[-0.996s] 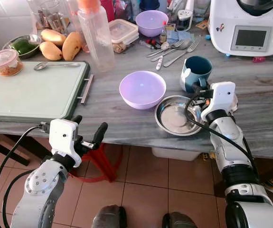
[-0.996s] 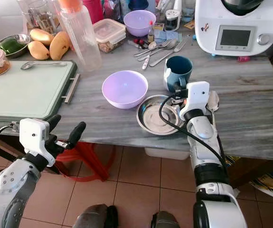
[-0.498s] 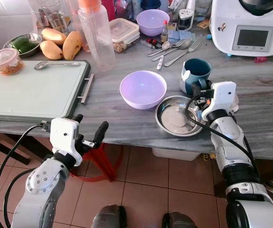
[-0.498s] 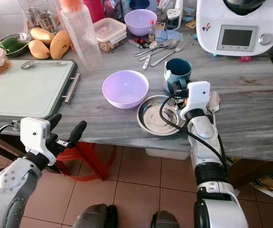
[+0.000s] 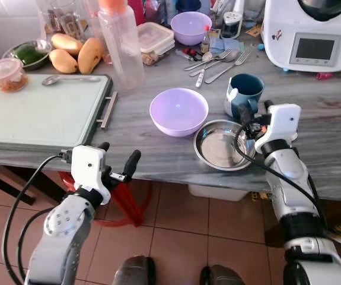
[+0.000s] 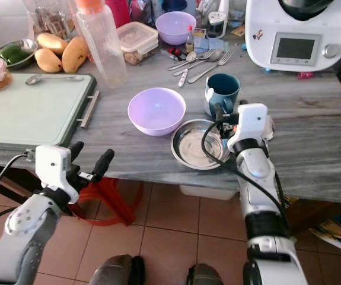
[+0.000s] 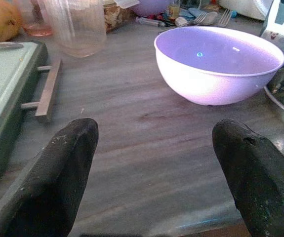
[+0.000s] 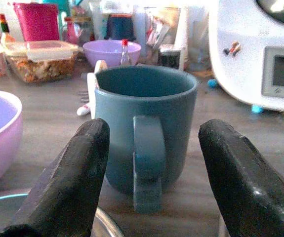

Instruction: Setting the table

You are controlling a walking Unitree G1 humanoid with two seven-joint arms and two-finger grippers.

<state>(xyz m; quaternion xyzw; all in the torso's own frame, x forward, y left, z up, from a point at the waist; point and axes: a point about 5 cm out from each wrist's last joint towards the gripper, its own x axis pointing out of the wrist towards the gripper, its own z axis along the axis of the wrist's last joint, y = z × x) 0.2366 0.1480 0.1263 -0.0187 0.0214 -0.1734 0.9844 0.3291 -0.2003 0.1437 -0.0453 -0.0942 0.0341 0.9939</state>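
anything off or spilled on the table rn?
Nothing spilled or damaged. The teal mug, purple bowl and steel plate sit upright on the table. Loose cutlery lies scattered near the back.

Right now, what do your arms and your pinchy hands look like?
Both arms are silver metal tubes with round bolted joints and dark bands. Each wrist carries a boxy white block, with black cables looping along the arm. The left gripper and right gripper each have two long, thick black fingers with rounded, slightly scuffed tips.
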